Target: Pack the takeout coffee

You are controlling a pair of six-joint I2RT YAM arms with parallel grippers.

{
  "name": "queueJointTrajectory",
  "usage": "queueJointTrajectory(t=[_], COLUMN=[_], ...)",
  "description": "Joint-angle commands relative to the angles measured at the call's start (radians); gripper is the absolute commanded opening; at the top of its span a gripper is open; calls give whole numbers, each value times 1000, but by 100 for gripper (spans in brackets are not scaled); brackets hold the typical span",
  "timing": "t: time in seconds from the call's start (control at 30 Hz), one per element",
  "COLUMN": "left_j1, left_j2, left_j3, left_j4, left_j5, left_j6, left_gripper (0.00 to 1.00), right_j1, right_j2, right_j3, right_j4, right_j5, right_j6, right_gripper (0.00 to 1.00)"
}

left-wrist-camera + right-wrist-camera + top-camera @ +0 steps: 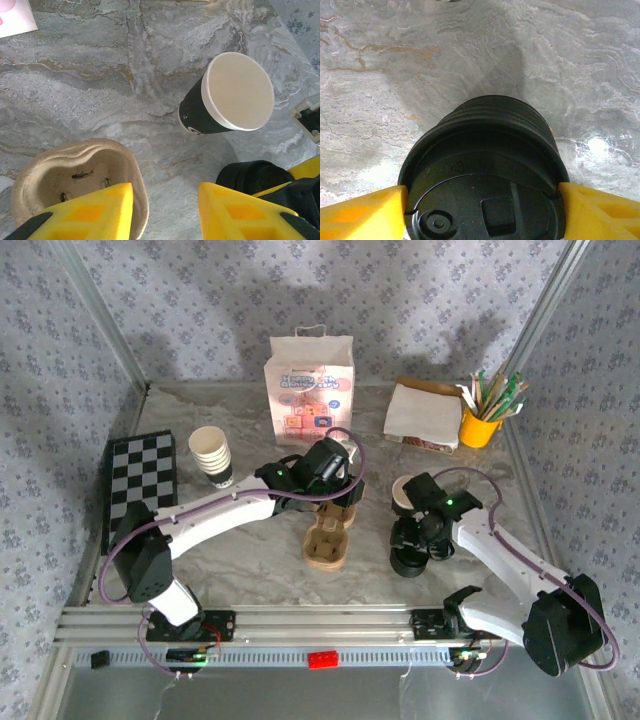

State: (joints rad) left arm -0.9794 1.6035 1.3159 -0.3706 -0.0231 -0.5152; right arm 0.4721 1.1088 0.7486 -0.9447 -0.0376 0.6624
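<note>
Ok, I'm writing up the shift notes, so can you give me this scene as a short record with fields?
cup: cream paper cup, standing on the table, no lid on
lid: black lid, flanked by the right claw, grip uncertain
left claw: parted, one finger over the pulp carrier
bag: white paper bag, upright at the back
</note>
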Motion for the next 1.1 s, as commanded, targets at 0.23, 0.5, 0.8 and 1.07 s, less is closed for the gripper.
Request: queueJointTrajectory(t=[0.23,0.5,0.8,1.07], left_j1=[11,21,45,62], left_j2=[-56,-90,-74,-42], left_j3=[2,9,13,13], left_j4=[20,36,102,131], left_j5=[6,-3,-17,-28], left_j6=[-31,-66,-149,-172], left_gripper=[39,39,39,39], right_j1=[-7,-49,-139,-165], right_j2=[-71,-61,102,264], right_j3=[97,298,475,550], right_j4=[-164,-274,-181,-86], right_j5=[25,90,112,110], right_j6=[-12,-87,-181,-229], right_gripper=[76,77,77,77])
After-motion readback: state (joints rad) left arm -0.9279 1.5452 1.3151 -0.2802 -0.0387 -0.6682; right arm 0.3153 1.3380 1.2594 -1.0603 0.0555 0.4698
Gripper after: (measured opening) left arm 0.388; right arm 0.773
